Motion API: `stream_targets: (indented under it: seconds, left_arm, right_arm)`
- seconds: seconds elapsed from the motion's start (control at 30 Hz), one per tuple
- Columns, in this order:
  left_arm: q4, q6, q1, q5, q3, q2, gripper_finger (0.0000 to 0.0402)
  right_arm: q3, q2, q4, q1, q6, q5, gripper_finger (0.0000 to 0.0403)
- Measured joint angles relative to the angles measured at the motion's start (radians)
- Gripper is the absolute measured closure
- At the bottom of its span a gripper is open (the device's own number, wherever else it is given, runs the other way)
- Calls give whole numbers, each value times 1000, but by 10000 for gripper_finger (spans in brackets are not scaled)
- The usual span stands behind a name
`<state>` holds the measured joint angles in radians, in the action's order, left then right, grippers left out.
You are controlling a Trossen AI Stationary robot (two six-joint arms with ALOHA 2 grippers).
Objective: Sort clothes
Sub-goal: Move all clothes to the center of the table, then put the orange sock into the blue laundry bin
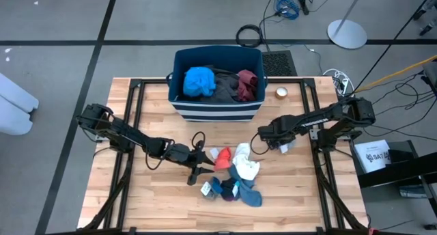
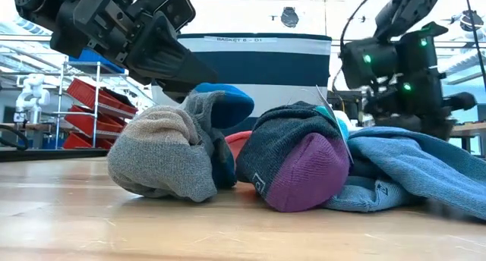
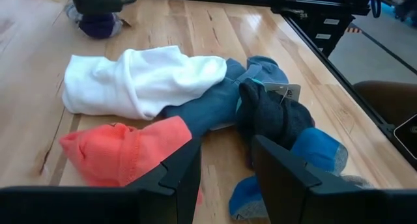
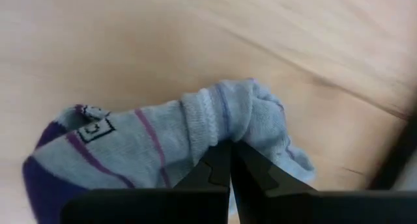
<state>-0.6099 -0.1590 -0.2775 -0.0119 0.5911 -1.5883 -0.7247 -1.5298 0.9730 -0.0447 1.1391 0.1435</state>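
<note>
On the wooden table [image 1: 136, 208], the right gripper [image 4: 229, 160], clenched on a striped sock [image 4: 150, 142], should lift it straight clear, while the left gripper [image 3: 225, 168] hangs released just before the orange sock [image 3: 124, 152].

Even, bright indoor light falls from overhead; in the high view the wooden table [image 1: 136, 201] shows only soft, short shadows. The left wrist view catches pale glare across the boards at upper centre. The low view is backlit, arms dark against bright windows, foreground boards blurred. The right wrist view is soft, the grey striped sock [image 4: 163, 142] close and hazy.
</note>
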Motion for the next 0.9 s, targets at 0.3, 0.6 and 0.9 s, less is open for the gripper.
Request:
stream_targets:
  seconds: [0.3,0.6,0.9]
  left_arm:
    - [-2,-13,0,0,0,0,256]
    - [-2,-16,0,0,0,0,256]
    - [89,-21,-15,98,0,1,256]
  right_arm:
    - [-107,-5,-337,106,-43,-56,402]
    - [-116,-5,-1041,146,-326,-61,403]
    - [-117,-5,-1308,218,-411,-239,403]
